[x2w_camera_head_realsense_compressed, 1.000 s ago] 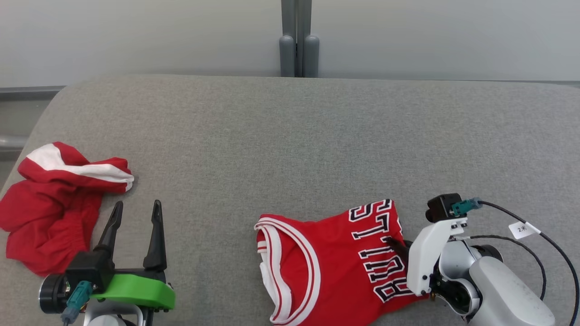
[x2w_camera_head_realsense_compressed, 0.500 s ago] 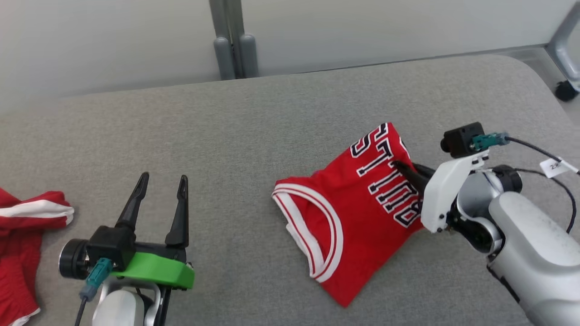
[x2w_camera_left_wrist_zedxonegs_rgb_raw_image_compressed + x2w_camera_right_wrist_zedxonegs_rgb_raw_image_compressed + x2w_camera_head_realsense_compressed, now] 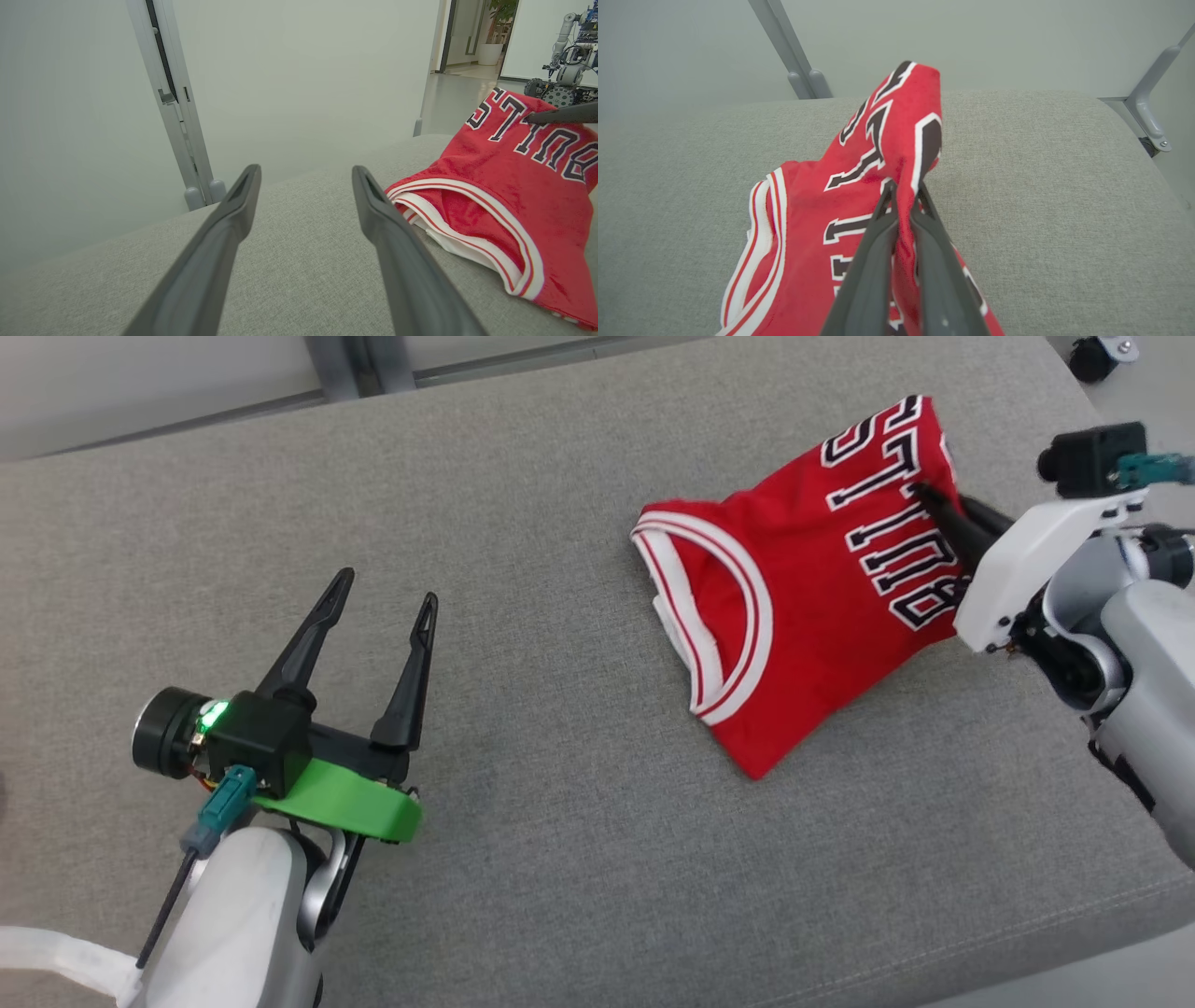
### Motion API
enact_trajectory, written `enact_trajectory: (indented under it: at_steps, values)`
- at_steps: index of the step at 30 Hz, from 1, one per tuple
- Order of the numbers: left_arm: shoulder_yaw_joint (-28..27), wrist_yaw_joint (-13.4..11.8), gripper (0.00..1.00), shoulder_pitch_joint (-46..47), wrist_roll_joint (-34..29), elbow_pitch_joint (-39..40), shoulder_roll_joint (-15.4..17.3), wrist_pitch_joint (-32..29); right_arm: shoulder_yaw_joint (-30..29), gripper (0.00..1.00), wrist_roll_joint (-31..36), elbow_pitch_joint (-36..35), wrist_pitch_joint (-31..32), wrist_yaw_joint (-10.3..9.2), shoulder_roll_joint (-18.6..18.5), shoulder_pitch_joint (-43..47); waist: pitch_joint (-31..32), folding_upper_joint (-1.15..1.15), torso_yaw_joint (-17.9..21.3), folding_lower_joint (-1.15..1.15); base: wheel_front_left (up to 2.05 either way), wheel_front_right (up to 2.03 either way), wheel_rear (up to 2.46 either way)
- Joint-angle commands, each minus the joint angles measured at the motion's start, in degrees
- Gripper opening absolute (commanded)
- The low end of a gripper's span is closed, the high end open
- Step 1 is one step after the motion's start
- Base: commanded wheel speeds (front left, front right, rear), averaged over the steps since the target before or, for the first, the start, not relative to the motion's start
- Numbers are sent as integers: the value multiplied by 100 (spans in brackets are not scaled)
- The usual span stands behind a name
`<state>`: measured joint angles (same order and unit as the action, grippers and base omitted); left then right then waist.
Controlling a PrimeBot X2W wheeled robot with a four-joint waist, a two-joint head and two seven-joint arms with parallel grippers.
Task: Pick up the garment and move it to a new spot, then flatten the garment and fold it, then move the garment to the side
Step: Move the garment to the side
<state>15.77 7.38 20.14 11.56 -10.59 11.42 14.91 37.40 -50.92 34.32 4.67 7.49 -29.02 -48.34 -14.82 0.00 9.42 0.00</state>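
Grey cushion [image 3: 560, 859]: jersey [image 3: 803, 616] now nearer its right end (camera swung too), right fingers [image 3: 943, 515] clamping it, left fingers [image 3: 313, 630] spread.

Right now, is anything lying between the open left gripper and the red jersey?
Nothing visible does: bare grey cushion lies between the left gripper and the red jersey, which the right gripper pinches by its lettered edge.
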Motion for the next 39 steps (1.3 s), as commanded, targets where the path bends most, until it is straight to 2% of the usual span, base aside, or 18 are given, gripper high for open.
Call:
enact_trajectory:
  at_steps: [1,16,23,25,26,27,28,33,39]
  values:
    - [18,18,100,134,57,8,86,1,11,0,-98,60,-113,0,-69,-196,-490,0,279,0,0,0,0]
    - [163,17,100,448,113,327,381,-111,157,0,-533,806,-512,-1,-925,-983,-1282,0,434,0,0,0,0]
    - [206,3,100,482,118,378,422,-161,322,0,-309,1280,-907,-1,-862,-1246,-1400,0,460,0,0,0,0]
    - [226,3,100,504,120,366,421,-164,370,5,-257,1443,-1038,-1,-787,-1321,-1420,0,430,0,0,0,0]
    - [234,3,100,514,123,353,419,-160,389,20,-185,1584,-1110,-1,-787,-1359,-1422,0,408,0,0,0,0]
    - [235,1,100,518,132,338,416,-154,388,80,-145,1721,-1166,-2,-781,-1401,-1418,0,387,0,0,0,0]
    - [235,-5,100,522,135,317,411,-143,416,100,-70,1856,-1223,-3,-744,-1443,-1401,0,359,0,0,0,0]
    - [151,-88,100,415,196,192,401,-75,500,100,115,2208,-1546,-3,-536,-1532,-1201,0,271,0,0,0,0]
    - [-26,-226,100,139,335,-9,312,1,761,100,211,1726,-1924,-3,-271,-1233,-521,0,123,0,0,0,0]
